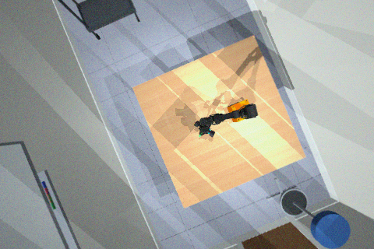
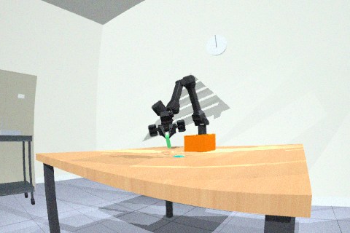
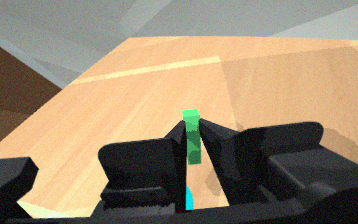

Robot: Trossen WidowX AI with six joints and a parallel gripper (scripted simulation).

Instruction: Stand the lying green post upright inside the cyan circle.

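The green post (image 2: 168, 141) (image 3: 193, 142) is held off the table, close to upright with a slight tilt, its lower end pointing down. My gripper (image 2: 167, 134) (image 3: 191, 123) is shut on its upper part. The cyan circle (image 2: 179, 156) lies flat on the table, to the right of and nearer the camera than the post in the exterior view. Only a sliver of the circle (image 3: 189, 198) shows in the wrist view, beside the left finger. From above, the gripper hides nearly all of the post and circle.
An orange box (image 1: 242, 103) (image 2: 200, 143) stands on the wooden table (image 1: 206, 175) (image 2: 243, 182) right beside the arm's base. The table's edges lie well away from the gripper. A dark cart (image 1: 106, 13) (image 2: 10, 138) stands off the table.
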